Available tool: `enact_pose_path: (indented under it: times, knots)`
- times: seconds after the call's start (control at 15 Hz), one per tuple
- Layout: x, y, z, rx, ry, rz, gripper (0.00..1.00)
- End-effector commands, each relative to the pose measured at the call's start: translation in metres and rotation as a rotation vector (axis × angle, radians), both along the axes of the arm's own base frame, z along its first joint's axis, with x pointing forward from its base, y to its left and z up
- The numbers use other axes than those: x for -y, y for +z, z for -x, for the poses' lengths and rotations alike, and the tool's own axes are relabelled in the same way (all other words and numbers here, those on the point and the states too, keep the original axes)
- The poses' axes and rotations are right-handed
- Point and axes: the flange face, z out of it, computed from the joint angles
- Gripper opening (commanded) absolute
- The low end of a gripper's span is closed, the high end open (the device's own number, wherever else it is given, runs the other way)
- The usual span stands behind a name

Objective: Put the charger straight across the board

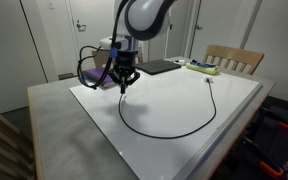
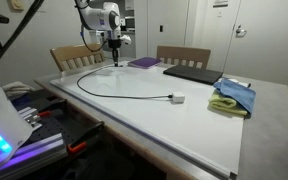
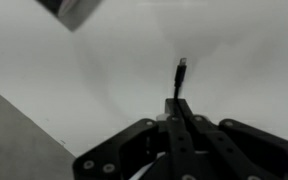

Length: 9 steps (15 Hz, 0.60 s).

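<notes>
Over by a corner of the board [image 1: 174, 100], the gripper [image 1: 125, 84] has its jaws pinched on one end of the charger [image 1: 169, 136], which bows away in a loop to its plug [image 2: 178, 98].

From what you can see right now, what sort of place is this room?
Probably an office or a lab room, not a kitchen: a grey table with wooden chairs around it, a dark laptop lying flat on top, and plain white doors behind.

The charger [image 2: 134, 97] is black, its plug [image 2: 178, 98] white, the board [image 1: 174, 95] white, the book [image 2: 142, 62] probably purple.
</notes>
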Motion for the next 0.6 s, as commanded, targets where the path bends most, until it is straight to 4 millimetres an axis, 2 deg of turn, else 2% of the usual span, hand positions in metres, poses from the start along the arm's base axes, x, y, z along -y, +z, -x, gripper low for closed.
enact_pose_path:
  times: [0.0, 0.53]
  knots:
    - [-0.032, -0.001, -0.023, -0.018, 0.19, 0.008, 0.01]
    - [-0.108, -0.006, -0.051, -0.015, 0.639, -0.013, 0.01]
